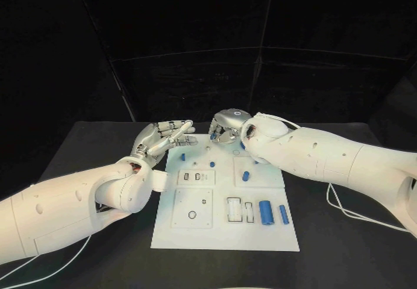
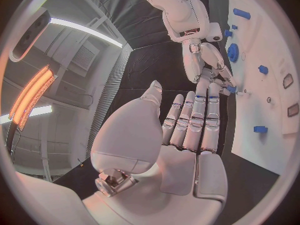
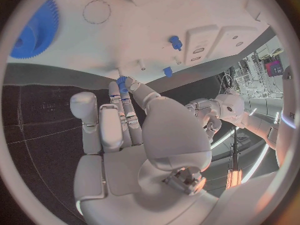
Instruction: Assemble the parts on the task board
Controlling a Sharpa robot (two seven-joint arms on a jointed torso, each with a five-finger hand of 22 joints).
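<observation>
The white task board (image 1: 224, 233) lies mid-table. My right hand (image 1: 228, 126) hovers over its far edge and pinches a small blue part (image 3: 122, 82) between thumb and fingertips; the left wrist view shows that part (image 2: 230, 89) at the same fingertips. A blue gear (image 3: 34, 27) sits on the board close to this hand. My left hand (image 1: 165, 136) is at the board's far left corner, fingers stretched out and holding nothing (image 2: 190, 127). Two blue cylinders (image 1: 266, 212) lie at the board's near right, and a blue peg (image 1: 246, 176) lies in the middle.
Small blue pegs (image 1: 184, 156) (image 1: 211, 164) stand on the board's far left part, near the left hand. Recessed slots (image 1: 193, 176) and a frame (image 1: 235, 209) mark the board. A cable (image 1: 348, 211) trails on the black table to the right.
</observation>
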